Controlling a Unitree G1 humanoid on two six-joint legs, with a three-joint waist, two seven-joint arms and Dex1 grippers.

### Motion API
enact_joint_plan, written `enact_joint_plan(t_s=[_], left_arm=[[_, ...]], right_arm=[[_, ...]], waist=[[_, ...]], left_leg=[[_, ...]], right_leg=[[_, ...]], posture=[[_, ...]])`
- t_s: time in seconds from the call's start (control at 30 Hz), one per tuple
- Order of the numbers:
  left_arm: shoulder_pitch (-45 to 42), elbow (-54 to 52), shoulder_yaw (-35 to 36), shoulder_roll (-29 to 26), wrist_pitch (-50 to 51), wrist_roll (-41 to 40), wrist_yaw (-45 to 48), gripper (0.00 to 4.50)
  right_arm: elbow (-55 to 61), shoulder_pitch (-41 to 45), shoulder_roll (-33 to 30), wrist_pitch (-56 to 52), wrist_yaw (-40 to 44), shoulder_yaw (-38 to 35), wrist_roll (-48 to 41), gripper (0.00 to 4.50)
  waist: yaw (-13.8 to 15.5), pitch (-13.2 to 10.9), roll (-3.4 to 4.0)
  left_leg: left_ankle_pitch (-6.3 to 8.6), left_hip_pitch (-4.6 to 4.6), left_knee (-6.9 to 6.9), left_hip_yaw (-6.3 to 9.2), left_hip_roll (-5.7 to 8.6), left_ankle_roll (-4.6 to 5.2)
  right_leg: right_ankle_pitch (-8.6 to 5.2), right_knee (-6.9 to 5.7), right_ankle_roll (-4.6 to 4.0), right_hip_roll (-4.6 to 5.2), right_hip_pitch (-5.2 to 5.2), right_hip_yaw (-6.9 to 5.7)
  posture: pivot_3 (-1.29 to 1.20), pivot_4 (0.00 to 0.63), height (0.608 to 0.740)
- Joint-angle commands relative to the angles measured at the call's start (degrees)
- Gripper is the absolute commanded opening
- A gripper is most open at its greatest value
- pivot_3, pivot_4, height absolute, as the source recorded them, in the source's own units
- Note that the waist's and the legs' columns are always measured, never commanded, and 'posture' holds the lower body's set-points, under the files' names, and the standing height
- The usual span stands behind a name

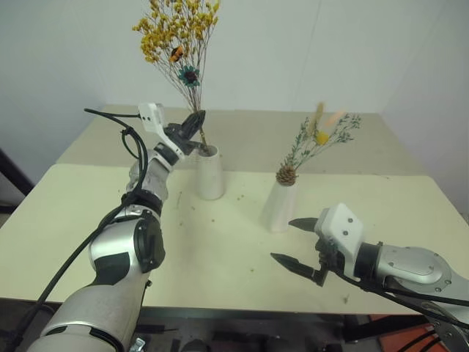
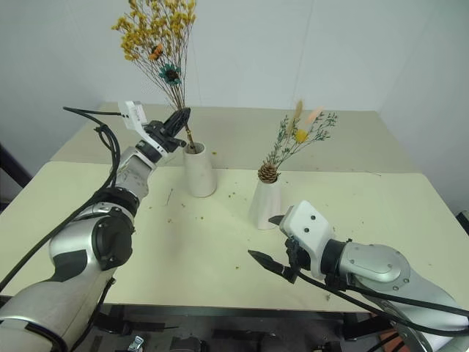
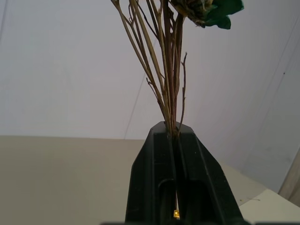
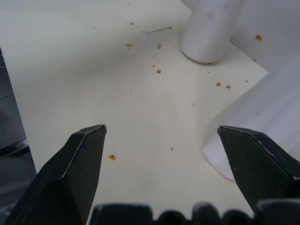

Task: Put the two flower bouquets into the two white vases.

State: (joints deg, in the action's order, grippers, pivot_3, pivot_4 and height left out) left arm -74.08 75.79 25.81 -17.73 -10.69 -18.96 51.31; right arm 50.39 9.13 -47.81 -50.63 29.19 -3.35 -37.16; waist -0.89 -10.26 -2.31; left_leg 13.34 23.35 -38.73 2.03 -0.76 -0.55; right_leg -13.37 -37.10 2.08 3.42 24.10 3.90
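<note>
The yellow-orange bouquet (image 1: 178, 33) stands upright, its thin brown stems (image 3: 166, 84) running down to the mouth of the straight white vase (image 1: 209, 174). My left gripper (image 1: 195, 122) is shut on these stems just above the vase's rim; I cannot tell how deep the stem ends sit inside. The grey-green bouquet (image 1: 315, 143), with a pine cone and a yellow ball, stands in the tapering white vase (image 1: 281, 205). My right gripper (image 1: 282, 239) is open and holds nothing, low over the table just in front of that vase. The right wrist view shows both vases, the tapering one (image 4: 253, 126) close by and the straight one (image 4: 208, 33) farther off.
The cream table (image 1: 220, 257) carries scattered yellow flower crumbs (image 4: 112, 157) between the vases and its front edge. A second tabletop (image 1: 249, 136) adjoins behind, against a white wall. A black cable (image 1: 110, 220) hangs along my left arm.
</note>
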Motion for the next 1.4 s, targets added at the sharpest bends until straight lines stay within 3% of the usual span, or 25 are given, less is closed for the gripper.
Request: enact_joint_plan(t_s=[0.03,0.13,0.5,0.67,0.83,0.97,1.2,1.4], left_arm=[[-0.48,-0.98,-0.29,0.55,-3.27,0.75,0.29,0.26],[-0.40,-1.32,-0.66,1.13,-4.82,1.32,0.91,1.01],[2.70,-3.25,-3.01,0.22,-8.57,2.46,5.12,4.48],[3.55,-5.32,-2.15,-1.70,-11.08,1.10,5.86,4.48],[7.05,-13.72,0.20,-4.14,-7.89,-4.82,13.05,4.48],[16.51,-29.64,-1.45,-6.61,0.97,-9.06,17.63,4.48],[36.29,-58.54,-1.53,-12.86,18.55,-13.18,8.26,4.48],[50.03,-72.69,0.09,-18.06,19.89,-13.64,6.67,4.48]], right_arm=[[2.00,-0.26,-0.22,0.57,-0.50,-1.22,0.51,4.50],[2.02,-0.36,-0.28,1.30,0.01,-1.37,0.71,4.50],[0.43,0.28,-0.18,2.53,1.60,0.41,3.38,4.50],[-0.40,0.32,-0.28,3.38,2.38,1.28,4.78,4.50],[-1.35,0.30,-0.07,4.31,3.02,2.32,6.22,4.50],[-2.01,0.00,-0.11,5.00,3.76,2.64,6.88,4.50],[-4.87,1.04,-0.49,6.73,6.77,3.10,7.95,4.50],[-8.22,2.53,-1.64,7.89,10.46,2.34,8.26,4.50]], waist=[[0.04,0.00,0.00],[0.04,0.00,0.00],[-0.13,0.00,0.00],[-0.13,0.00,0.00],[-0.21,0.00,0.01],[-0.61,0.02,0.03],[-1.04,0.02,0.02],[-0.84,0.03,0.04]], left_leg=[[0.00,0.00,0.00,0.00,0.00,0.00],[0.00,0.00,0.00,0.00,0.00,0.00],[0.00,-0.03,0.00,0.00,0.00,0.00],[0.00,-0.02,-0.01,0.00,-0.01,0.00],[0.00,-0.02,-0.01,0.00,-0.02,0.00],[0.00,-0.06,0.00,-0.01,-0.05,0.00],[0.00,-0.10,-0.03,0.04,-0.09,0.00],[0.00,-0.19,-0.03,0.03,-0.10,0.00]], right_leg=[[0.00,0.00,0.00,0.00,0.00,0.00],[0.00,0.00,0.00,0.00,0.00,0.00],[0.00,-0.02,0.00,-0.01,-0.01,0.01],[0.00,-0.01,0.00,-0.01,0.00,0.00],[0.00,-0.02,0.00,-0.01,0.00,0.01],[0.00,-0.04,-0.01,-0.01,0.00,0.03],[0.01,-0.08,-0.01,0.00,-0.04,0.03],[0.01,-0.08,-0.02,0.00,-0.09,0.03]], posture=[[0.00,0.150,0.740],[0.00,0.150,0.740],[0.00,0.150,0.740],[0.00,0.150,0.740],[0.00,0.150,0.740],[0.00,0.150,0.740],[0.00,0.150,0.740],[0.00,0.150,0.740]])
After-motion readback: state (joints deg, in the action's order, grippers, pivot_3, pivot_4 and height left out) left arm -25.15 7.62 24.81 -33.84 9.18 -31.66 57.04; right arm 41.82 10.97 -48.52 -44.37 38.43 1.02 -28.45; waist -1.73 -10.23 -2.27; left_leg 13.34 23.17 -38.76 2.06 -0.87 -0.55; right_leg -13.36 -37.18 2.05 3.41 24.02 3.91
